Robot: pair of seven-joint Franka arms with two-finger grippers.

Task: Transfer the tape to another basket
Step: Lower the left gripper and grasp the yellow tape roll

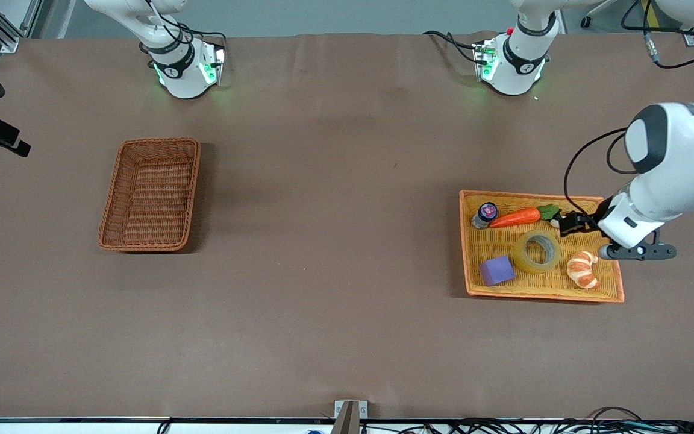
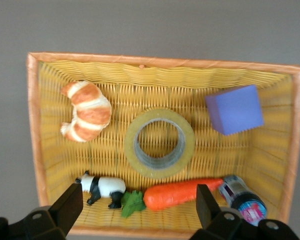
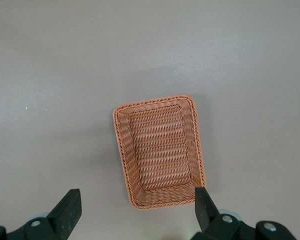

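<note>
Presently the tape (image 1: 538, 251) lies flat in the orange tray (image 1: 612, 292) between croissant (image 1: 583, 269) and purple block (image 1: 496, 270); left gripper (image 2: 140, 207), spread above it, could snag the carrot (image 1: 514, 217); right gripper (image 3: 135, 210), spread, apparently waits over the basket (image 1: 150, 194).

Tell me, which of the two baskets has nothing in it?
The darker reddish-brown basket, toward the right arm's end. The orange-yellow tray holds the tape and toys.

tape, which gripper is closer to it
Left. The left gripper hangs over the yellow tray beside the tape; the right gripper is over the brown basket.
</note>
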